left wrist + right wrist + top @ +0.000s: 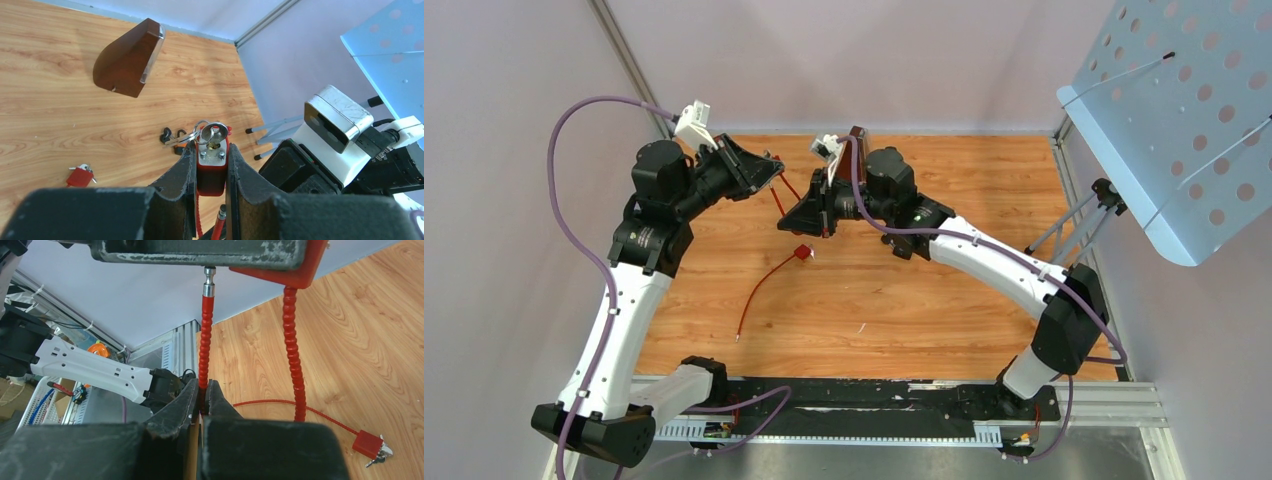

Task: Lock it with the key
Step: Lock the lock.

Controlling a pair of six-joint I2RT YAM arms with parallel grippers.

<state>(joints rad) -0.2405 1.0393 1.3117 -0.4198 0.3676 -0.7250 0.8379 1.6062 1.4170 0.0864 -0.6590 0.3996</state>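
Clamping red metal padlock (211,172), silver key (216,132) inserted, between left gripper (211,152) jaws above wooden table (60,120); pinching red ribbed cable shackle (205,330) in right gripper (203,388) jaws. Risks missing socket through cable flex, or jarring key loose.

The lock (212,172) sits in the left pincer (211,150), up above the desk (944,300), with the key (215,134) in its far end. The right pincer (202,390), just to the right, pinches the lock's bendy loop (206,340). A second lock (802,252) lies on the desk, nearer the front edge.
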